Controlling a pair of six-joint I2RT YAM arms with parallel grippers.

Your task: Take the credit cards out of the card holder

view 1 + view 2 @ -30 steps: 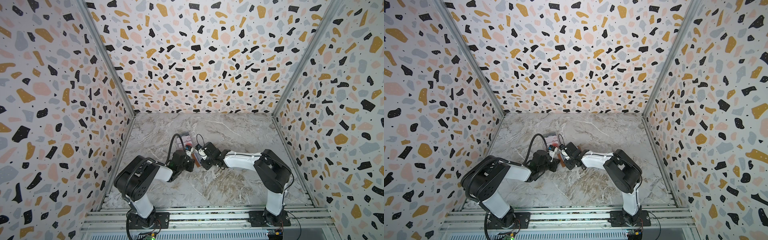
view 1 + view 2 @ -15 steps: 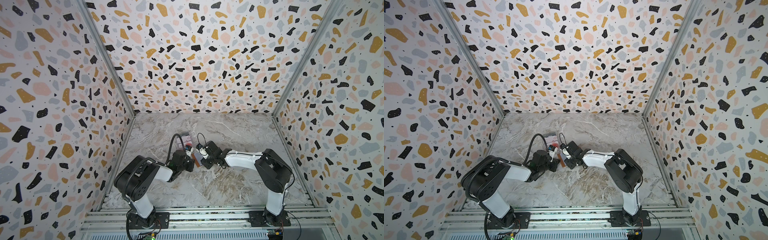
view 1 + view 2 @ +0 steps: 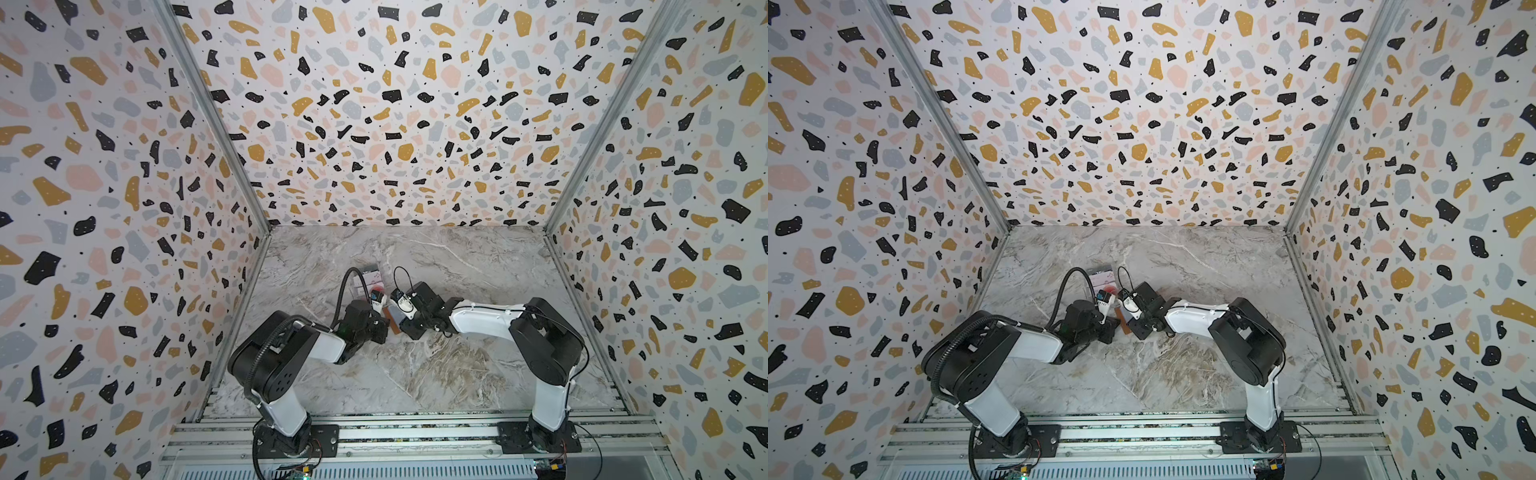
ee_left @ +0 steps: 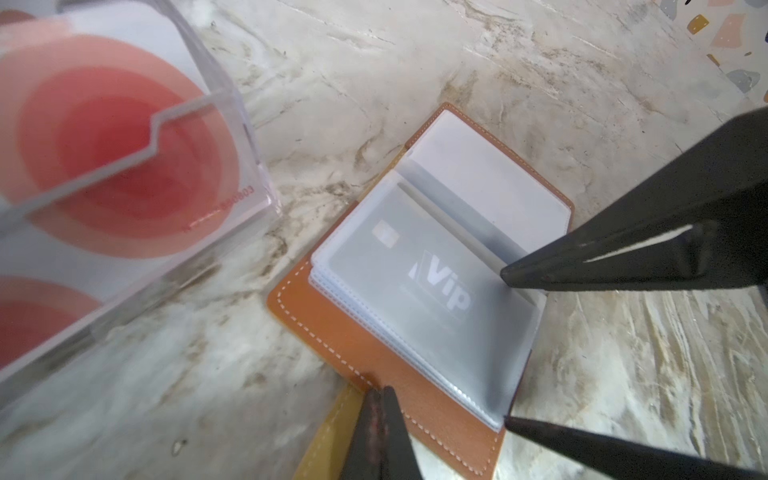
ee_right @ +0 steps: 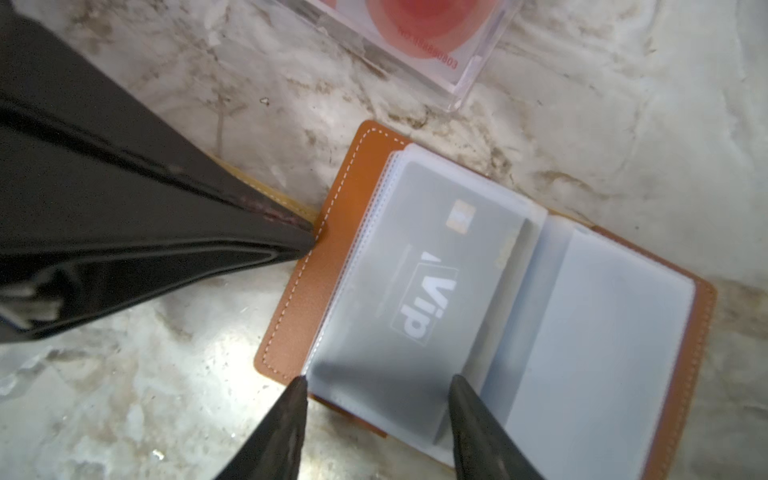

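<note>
card holder [image 3: 392, 322] lies open on the surface [image 3: 415, 374], clear case [image 3: 368, 276] at its 11 o'clock in a top view. left claw [image 4: 376, 415], closed, pins its cover edge. right claw [image 5: 376, 384] stands open astride the vip card [image 5: 424, 299]. best to pinch the card, not the sleeve, and draw it straight out.

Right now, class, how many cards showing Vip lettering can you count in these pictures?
1. The Vip card sits inside the uppermost clear sleeve of the open card holder. More could be hidden in the sleeves underneath it.
</note>
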